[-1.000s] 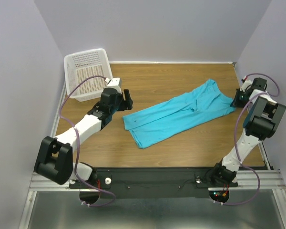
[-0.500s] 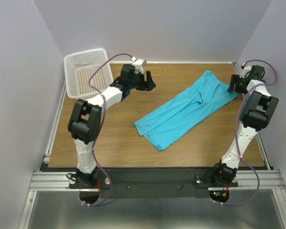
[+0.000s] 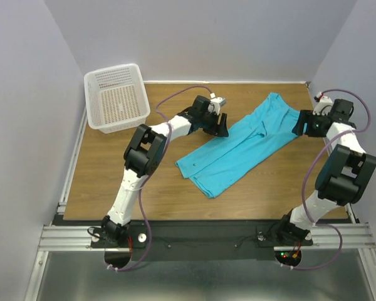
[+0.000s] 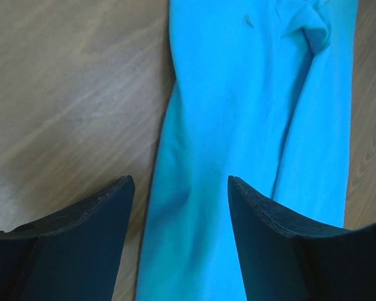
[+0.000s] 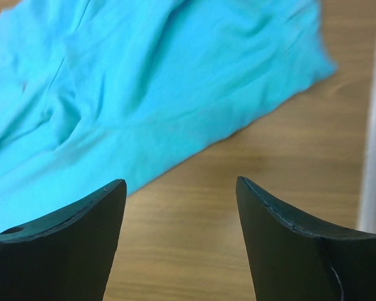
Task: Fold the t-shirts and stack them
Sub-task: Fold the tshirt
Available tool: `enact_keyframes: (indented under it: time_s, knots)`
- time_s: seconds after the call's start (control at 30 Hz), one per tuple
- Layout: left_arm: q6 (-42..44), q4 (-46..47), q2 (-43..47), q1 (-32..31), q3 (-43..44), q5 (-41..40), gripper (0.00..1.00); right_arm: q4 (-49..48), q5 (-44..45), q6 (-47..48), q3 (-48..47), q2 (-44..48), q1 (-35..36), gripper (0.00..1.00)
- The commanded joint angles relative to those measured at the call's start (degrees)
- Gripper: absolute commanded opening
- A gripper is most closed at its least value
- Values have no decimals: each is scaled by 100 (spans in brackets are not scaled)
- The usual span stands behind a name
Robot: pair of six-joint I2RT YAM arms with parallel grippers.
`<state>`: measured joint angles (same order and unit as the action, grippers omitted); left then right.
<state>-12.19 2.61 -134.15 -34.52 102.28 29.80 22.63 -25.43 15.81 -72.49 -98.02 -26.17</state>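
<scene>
The wooden worktop (image 3: pixel 163 188) carries everything, and the t-shirt (image 3: pixel 244 147) is the biggest thing on it: a turquoise garment lying flat as a long, narrow band that slants from near the middle up toward the far right corner. At the far left corner stands a white perforated basket (image 3: pixel 113 68), well apart from the shirt, with only its own holed floor showing inside. The left claw (image 3: pixel 222 122) reaches across to the shirt's left-hand long edge; in its wrist view the left claw (image 4: pixel 180 182) has its jaws spread wide with the cloth's edge lying below the gap, and whether the fingertips touch the fabric cannot be told. The right claw (image 3: pixel 301 125) sits at the shirt's far right end; in its wrist view the right claw (image 5: pixel 180 182) is also spread wide, over bare wood just beside the cloth's edge and holding nothing. Both wrist views cut the shirt off at their borders. Collar and buttons are hard to make out; a small dark mark on the cloth in the left wrist view is too small to name.
</scene>
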Motion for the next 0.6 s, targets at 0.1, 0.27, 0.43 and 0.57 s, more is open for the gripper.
enact_keyframes:
  time_s: [0.1,0.27,0.43,0.57]
  knots:
    - [401,-664,-111,-133,749,-430,66,-48,-595,-105,850,564,-19,77]
    - [533,-1121,-313,-265,995,-1607,56,-48,-656,-175,1192,933,-19,77]
    - [638,-1342,-463,-336,1232,-1927,50,-40,-639,-210,1342,1109,-19,77]
    - [665,-1238,-367,-345,1094,-1443,49,-40,-638,-272,1413,1232,-19,77]
